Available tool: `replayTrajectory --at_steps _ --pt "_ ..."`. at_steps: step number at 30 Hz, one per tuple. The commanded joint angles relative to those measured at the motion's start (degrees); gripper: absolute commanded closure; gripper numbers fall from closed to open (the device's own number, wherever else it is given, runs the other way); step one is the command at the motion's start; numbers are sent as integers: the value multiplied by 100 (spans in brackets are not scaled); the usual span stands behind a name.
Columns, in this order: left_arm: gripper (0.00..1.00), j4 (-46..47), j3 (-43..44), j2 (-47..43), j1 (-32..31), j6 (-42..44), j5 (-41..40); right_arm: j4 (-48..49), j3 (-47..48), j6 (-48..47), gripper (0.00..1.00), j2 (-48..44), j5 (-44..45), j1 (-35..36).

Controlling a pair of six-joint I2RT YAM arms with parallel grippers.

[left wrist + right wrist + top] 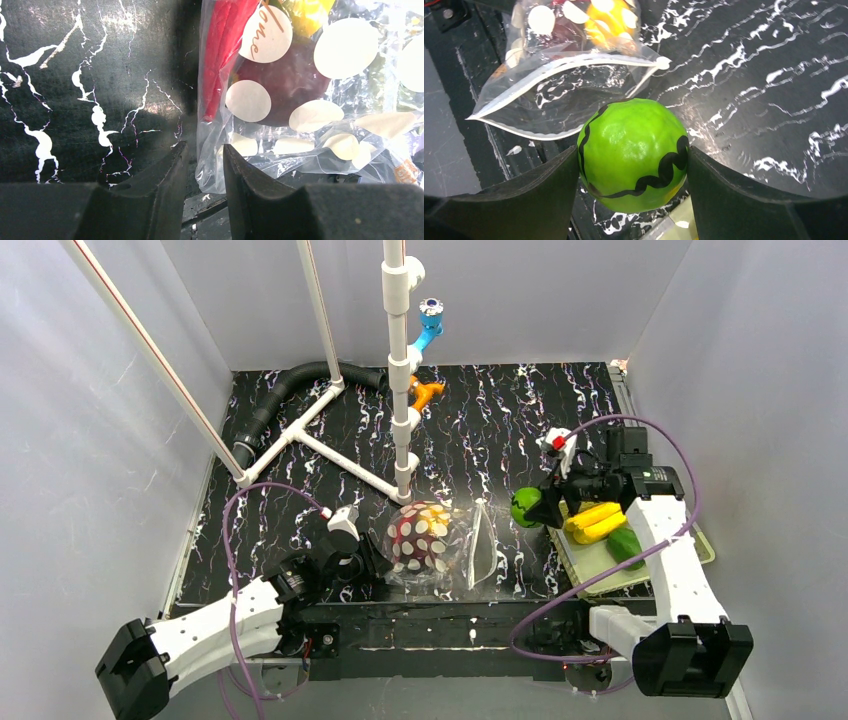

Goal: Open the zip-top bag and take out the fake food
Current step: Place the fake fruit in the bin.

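The zip-top bag [432, 538], clear with whitish dots, lies at the near middle of the black mat, its mouth [569, 92] open towards the right. It holds dark red [290, 80], red [220, 55] and yellow [606, 22] fake food. My left gripper [368, 562] is at the bag's left end. Its jaws stand a little apart with the bag's corner [210, 172] between them. My right gripper [535, 508] is shut on a green fruit with a black wavy line [634, 150], held above the mat right of the bag's mouth.
A pale yellow-green basket [590, 565] at the right holds a yellow banana piece [595, 522] and a green piece [626, 545]. A white pipe frame [400, 390], a black hose [290, 385], and blue [430, 330] and orange [425, 392] fittings stand at the back.
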Motion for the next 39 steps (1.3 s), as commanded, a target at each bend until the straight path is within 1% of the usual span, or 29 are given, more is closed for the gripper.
replayTrajectory --at_steps 1,9,11,12,13,16,20,22,24,27,29,30,31,32,34,35,38,39 --pt "67 -70 16 -106 52 55 -119 -230 42 -105 92 -170 -138 -591" --pt "49 -218 32 -374 56 73 -178 -410 154 -214 92 -217 165 -1586" --pt "46 -235 33 -425 60 73 -185 -411 222 -199 92 -146 298 -1822" --pt "41 -261 54 -483 60 79 -185 -327 287 -104 92 -22 517 -2111" --pt "39 -282 66 -504 57 83 -181 -245 292 -37 92 9 643 -2193" --pt "37 -336 94 -576 60 107 -181 126 236 152 92 40 1014 -2489" --pt "33 -393 95 -688 61 121 -189 665 118 339 91 106 1803 -2753" --pt "30 -391 79 -724 60 138 -189 862 63 348 91 163 2027 -2901" --pt "27 -380 57 -730 60 142 -189 1020 32 364 91 228 2151 -3090" --pt "26 -330 34 -728 67 143 -151 1180 20 361 91 354 2276 -3386" --pt "22 -349 40 -749 69 155 -145 1265 27 348 91 449 2366 -3519" --pt "22 -366 46 -761 67 164 -145 1294 34 340 90 491 2392 -3587" --pt "22 -383 50 -782 68 174 -152 1323 38 336 90 533 2407 -3644" --pt "19 -401 58 -795 69 178 -162 1374 28 334 90 576 2450 -3703" --pt "18 -405 45 -830 68 187 -163 1469 4 329 90 643 2528 -3788" --pt "15 -406 35 -840 69 189 -167 1495 -1 321 90 675 2558 -3828" --pt "14 -397 25 -859 69 200 -163 1543 -21 274 89 761 2648 -3919" --pt "11 -396 27 -867 69 204 -163 1556 -45 251 88 770 2651 -3934"
